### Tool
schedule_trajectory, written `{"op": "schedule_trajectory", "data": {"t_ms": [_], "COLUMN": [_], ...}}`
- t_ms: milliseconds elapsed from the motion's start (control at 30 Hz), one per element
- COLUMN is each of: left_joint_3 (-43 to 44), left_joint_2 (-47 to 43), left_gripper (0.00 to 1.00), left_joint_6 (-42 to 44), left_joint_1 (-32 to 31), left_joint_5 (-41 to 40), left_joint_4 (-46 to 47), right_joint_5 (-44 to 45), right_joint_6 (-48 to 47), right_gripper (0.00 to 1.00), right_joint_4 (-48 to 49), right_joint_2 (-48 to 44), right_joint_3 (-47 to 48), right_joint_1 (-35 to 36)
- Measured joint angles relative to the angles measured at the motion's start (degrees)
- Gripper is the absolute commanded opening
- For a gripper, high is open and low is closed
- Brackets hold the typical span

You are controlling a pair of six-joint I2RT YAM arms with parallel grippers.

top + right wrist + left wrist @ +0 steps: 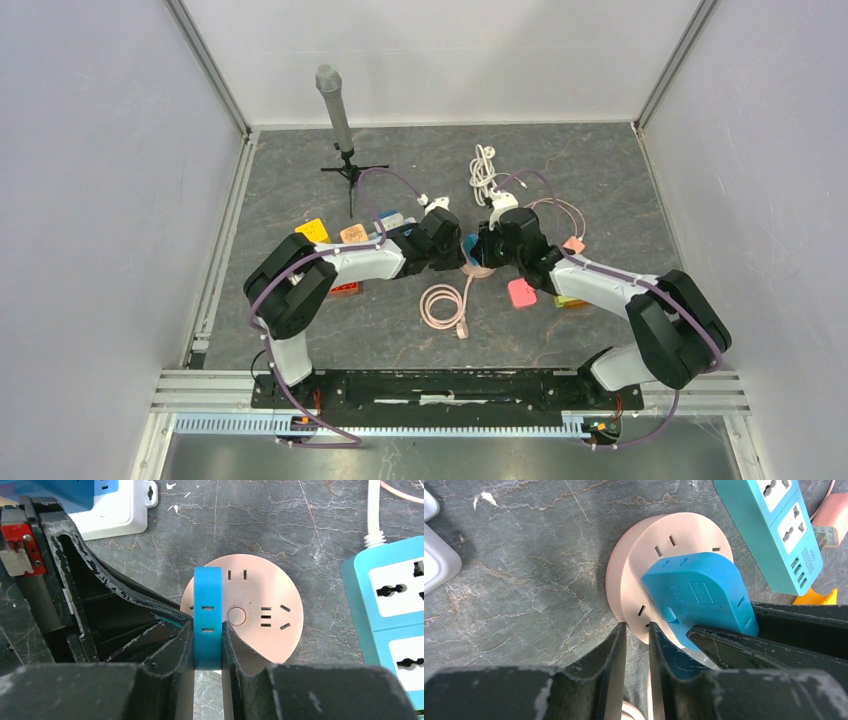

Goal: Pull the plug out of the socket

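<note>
A round pink socket (265, 590) lies flat on the grey table, and it also shows in the left wrist view (644, 545) and the top view (480, 270). A blue plug (207, 595) stands plugged into its left part, also seen from the left wrist (699, 595). My right gripper (207, 626) is shut on the plug's two flat sides. My left gripper (638, 626) is closed to a narrow gap, its tips straddling the socket's near rim. In the top view the left gripper (452, 252) and right gripper (490, 248) meet over the socket.
A teal power strip (390, 610) lies right of the socket, also seen from the left wrist (784, 525). A white power strip (120, 510) lies behind. A pink cable coil (445, 303), a white cable (483, 165), a microphone stand (338, 110) and small coloured blocks (521, 293) lie around.
</note>
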Motion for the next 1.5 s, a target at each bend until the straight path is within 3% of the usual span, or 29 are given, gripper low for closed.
{"op": "schedule_trajectory", "data": {"t_ms": [333, 1067, 1500], "left_joint_3": [1.1, 1.2, 1.8], "left_joint_2": [1.0, 1.3, 1.6], "left_gripper": [0.27, 0.28, 0.28], "left_joint_6": [-0.3, -0.6, -0.6], "left_joint_1": [0.0, 0.0, 0.0], "left_joint_5": [0.0, -0.4, -0.5], "left_joint_4": [-0.1, -0.3, -0.9], "right_joint_5": [-7.6, -4.6, -12.2], "right_joint_6": [0.9, -1.0, 1.7], "right_gripper": [0.00, 0.00, 0.00], "right_joint_4": [0.9, 0.4, 0.8], "right_joint_2": [0.0, -0.1, 0.5], "right_joint_3": [-0.7, -0.3, -0.3], "right_joint_1": [-4.2, -2.1, -5.7]}}
